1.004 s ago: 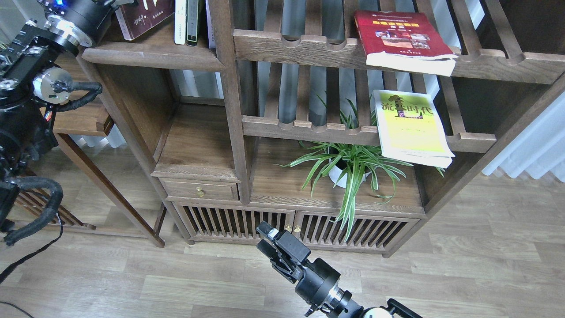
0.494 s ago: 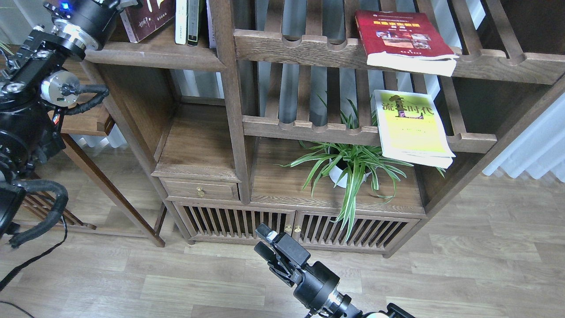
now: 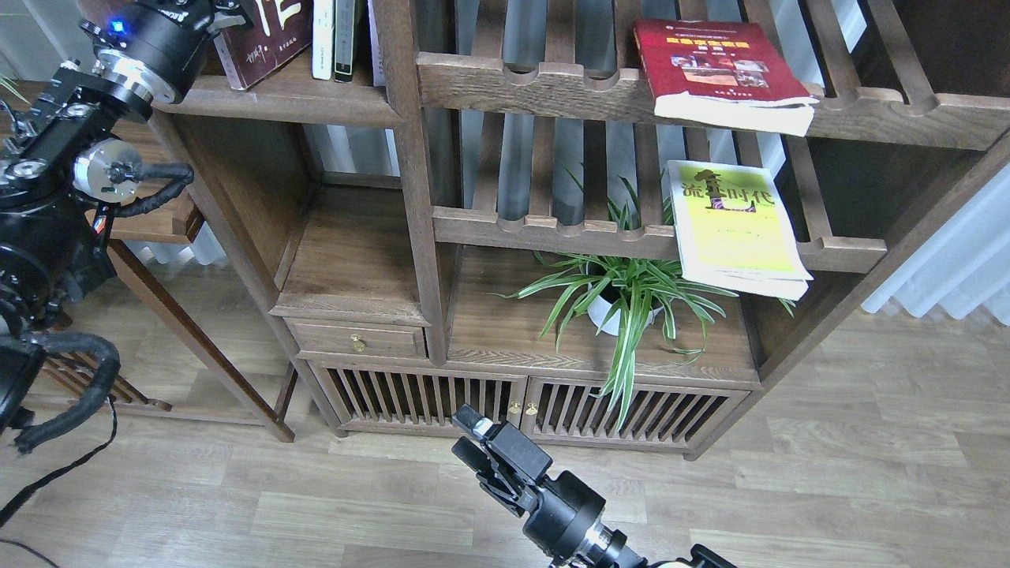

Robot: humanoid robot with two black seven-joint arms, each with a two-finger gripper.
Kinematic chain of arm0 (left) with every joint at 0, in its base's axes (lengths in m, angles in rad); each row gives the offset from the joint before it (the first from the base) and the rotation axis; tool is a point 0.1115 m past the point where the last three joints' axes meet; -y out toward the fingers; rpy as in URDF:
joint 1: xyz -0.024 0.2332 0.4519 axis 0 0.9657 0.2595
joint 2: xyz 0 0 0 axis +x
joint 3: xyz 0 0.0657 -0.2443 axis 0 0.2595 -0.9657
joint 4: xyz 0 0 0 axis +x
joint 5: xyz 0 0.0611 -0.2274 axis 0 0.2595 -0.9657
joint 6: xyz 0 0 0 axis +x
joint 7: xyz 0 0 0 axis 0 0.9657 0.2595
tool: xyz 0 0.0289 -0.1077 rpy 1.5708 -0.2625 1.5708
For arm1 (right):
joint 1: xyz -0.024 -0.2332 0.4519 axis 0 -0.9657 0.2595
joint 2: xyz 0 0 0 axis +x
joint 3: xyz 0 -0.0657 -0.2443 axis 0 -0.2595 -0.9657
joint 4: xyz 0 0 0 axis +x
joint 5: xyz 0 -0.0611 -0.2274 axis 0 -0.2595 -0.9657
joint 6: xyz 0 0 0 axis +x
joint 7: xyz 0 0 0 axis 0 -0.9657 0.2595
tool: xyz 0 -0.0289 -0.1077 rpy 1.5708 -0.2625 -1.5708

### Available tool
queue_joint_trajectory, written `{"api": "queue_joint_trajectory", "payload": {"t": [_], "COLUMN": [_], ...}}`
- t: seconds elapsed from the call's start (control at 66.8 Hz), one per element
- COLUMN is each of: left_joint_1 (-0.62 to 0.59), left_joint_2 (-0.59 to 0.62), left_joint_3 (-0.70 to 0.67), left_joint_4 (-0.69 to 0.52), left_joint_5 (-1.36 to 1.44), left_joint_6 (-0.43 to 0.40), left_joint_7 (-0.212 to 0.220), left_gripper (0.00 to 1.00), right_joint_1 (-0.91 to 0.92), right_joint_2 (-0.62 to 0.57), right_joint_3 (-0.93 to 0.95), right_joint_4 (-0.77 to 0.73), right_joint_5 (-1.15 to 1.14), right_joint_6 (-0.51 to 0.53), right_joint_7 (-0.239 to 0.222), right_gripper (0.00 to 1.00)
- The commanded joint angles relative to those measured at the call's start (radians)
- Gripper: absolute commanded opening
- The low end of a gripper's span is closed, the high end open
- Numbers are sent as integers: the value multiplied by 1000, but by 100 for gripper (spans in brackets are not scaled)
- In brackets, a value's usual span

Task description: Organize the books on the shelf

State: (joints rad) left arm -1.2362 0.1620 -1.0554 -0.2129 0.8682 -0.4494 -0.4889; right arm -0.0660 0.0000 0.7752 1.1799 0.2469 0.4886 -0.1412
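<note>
The dark maroon book [image 3: 264,35] with white characters stands tilted on the solid brown shelf [image 3: 276,99] at the top left. My left gripper [image 3: 225,9] is at the book's upper left corner, partly cut off by the frame's top edge, and appears shut on it. The thick red book [image 3: 722,67] lies flat on the upper slatted rack. The yellow-green book [image 3: 738,225] lies flat on the lower slatted rack, overhanging its front. My right gripper [image 3: 467,435] is low over the floor in front of the cabinet, open and empty.
A white and a dark book [image 3: 331,39] stand upright to the right of the maroon one. A dark post [image 3: 410,158] divides the shelf from the racks. A spider plant [image 3: 623,292] sits under the racks. A side table [image 3: 150,221] stands at the left.
My left arm has moved down a little, and the maroon book has shifted with it and stands more upright. My right gripper has stayed essentially in place.
</note>
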Motion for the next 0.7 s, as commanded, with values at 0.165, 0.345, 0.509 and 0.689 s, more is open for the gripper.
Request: {"api": "queue_joint_trajectory", "payload": {"t": [0.165, 0.345, 0.509, 0.689], "left_joint_1": [21, 12, -37, -42], "left_joint_2": [-2, -38, -33, -36], "left_joint_3": [5, 0, 8, 8], "left_joint_4": [-3, -77, -118, -144], "left_joint_5": [-29, -87, -150, -152], "left_joint_6": [38, 136, 175, 175], "left_joint_7": [0, 0, 0, 0], "left_gripper": [54, 63, 63, 65], "right_joint_1": [0, 0, 0, -2], "right_joint_2": [0, 0, 0, 0], "right_joint_3": [-1, 1, 1, 1], "right_joint_4": [-3, -3, -3, -3], "right_joint_5": [0, 0, -1, -1], "right_joint_6": [0, 0, 0, 0], "right_joint_7": [0, 0, 0, 0], "right_gripper": [98, 98, 98, 98]}}
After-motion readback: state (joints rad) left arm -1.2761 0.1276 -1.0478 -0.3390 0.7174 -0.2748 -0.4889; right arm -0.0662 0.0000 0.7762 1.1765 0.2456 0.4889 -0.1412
